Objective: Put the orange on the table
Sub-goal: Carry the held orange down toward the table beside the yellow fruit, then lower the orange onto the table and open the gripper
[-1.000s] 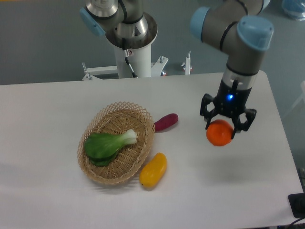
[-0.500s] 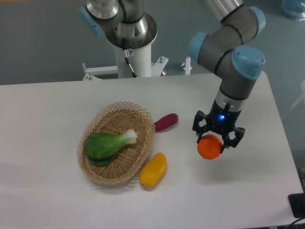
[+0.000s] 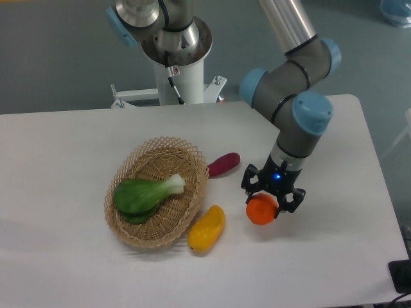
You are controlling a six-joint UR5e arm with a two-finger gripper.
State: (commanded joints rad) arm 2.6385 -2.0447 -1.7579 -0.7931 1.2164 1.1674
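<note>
The orange [image 3: 261, 211] is a small round bright-orange fruit, held between the fingers of my gripper [image 3: 271, 196]. It is low over the white table [image 3: 321, 256], right of the middle; I cannot tell whether it touches the surface. The gripper is shut on the orange and points down at a tilt, with a blue light on its body. The orange's top is hidden by the gripper.
A woven wicker basket [image 3: 130, 231] at the left of centre holds a green bok choy [image 3: 144, 194]. A yellow mango-like fruit [image 3: 207, 228] lies by the basket's right rim. A purple eggplant-like vegetable [image 3: 223, 163] lies behind it. The robot's base [image 3: 176, 58] stands at the back edge.
The gripper has carried the orange down and to the left, from right of centre toward the table near the yellow fruit. The basket and other produce have not moved.
</note>
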